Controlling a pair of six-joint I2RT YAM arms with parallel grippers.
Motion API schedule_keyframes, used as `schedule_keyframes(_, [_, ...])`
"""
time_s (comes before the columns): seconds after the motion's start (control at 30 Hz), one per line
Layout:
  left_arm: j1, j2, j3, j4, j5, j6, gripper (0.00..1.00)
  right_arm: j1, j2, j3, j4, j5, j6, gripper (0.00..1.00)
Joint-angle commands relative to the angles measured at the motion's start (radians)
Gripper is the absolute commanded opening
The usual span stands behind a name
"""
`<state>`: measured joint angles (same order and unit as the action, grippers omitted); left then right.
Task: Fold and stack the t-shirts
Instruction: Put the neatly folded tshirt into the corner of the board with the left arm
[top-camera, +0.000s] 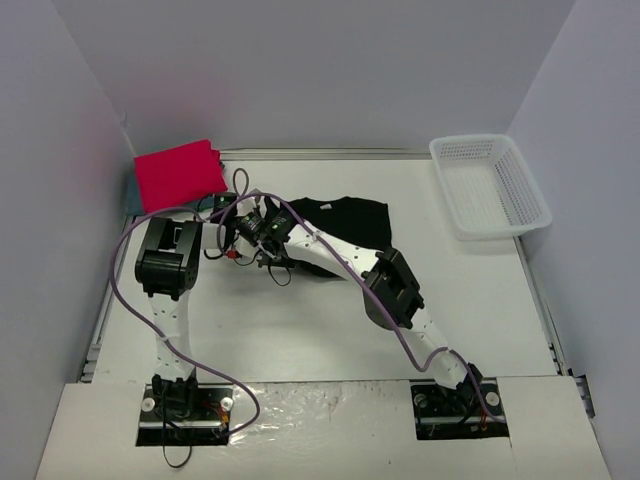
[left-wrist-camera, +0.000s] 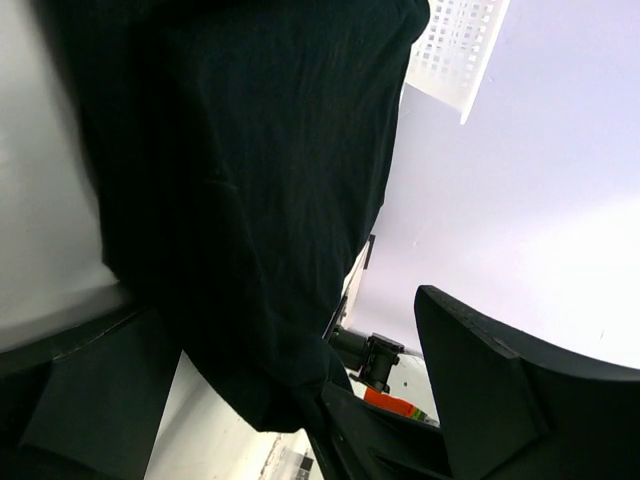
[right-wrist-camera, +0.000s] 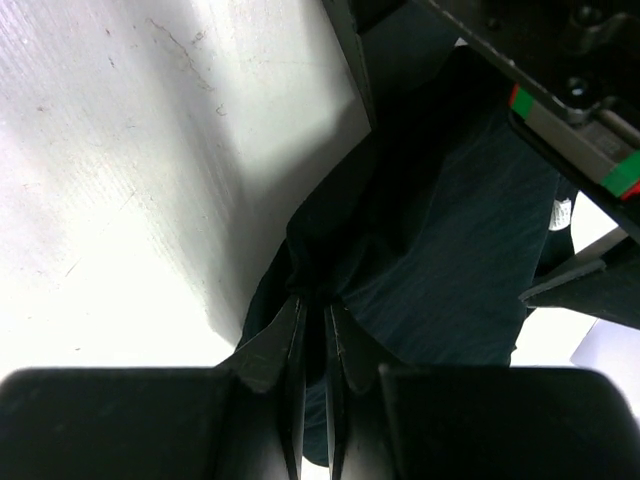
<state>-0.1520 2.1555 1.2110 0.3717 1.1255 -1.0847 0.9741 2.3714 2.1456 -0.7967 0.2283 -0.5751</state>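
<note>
The black t-shirt (top-camera: 345, 218) lies crumpled on the table's middle, and its left edge is lifted. My right gripper (right-wrist-camera: 315, 303) is shut on a pinched fold of this black cloth (right-wrist-camera: 440, 240); in the top view the right gripper (top-camera: 262, 230) has reached across to the left. My left gripper (top-camera: 226, 214) is right beside it. In the left wrist view the left gripper (left-wrist-camera: 285, 310) stands wide open with the black shirt (left-wrist-camera: 250, 190) hanging between its fingers. A folded red-pink t-shirt (top-camera: 180, 172) rests at the back left on a teal-blue t-shirt (top-camera: 130, 196), of which only an edge shows.
A white mesh basket (top-camera: 490, 185) stands at the back right, also seen as the basket (left-wrist-camera: 455, 45) in the left wrist view. A purple cable (top-camera: 130, 250) loops around the left arm. Grey walls close in the table on three sides.
</note>
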Motion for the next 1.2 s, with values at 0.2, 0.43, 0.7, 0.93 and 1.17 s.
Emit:
schedule_keyframes(0.2, [-0.08, 0.029, 0.071, -0.117, -0.023, 0.117, 0.96, 0.037, -0.008, 0.057, 0.016, -0.015, 0.011, 0.0])
schedule_keyframes(0.43, [-0.087, 0.066, 0.093, -0.077, 0.003, 0.082, 0.73, 0.049, 0.0, 0.062, 0.014, -0.014, 0.009, 0.0])
schedule_keyframes(0.7, [-0.104, 0.11, 0.125, -0.07, 0.016, 0.072, 0.56, 0.072, 0.002, 0.066, 0.013, -0.017, 0.008, 0.0])
schedule_keyframes(0.93, [-0.116, 0.133, 0.15, -0.079, 0.02, 0.072, 0.45, 0.084, 0.002, 0.073, 0.013, -0.018, 0.008, 0.0])
schedule_keyframes(1.17, [-0.116, 0.184, 0.206, -0.077, 0.042, 0.066, 0.02, 0.126, -0.018, 0.066, 0.008, -0.02, 0.009, 0.0])
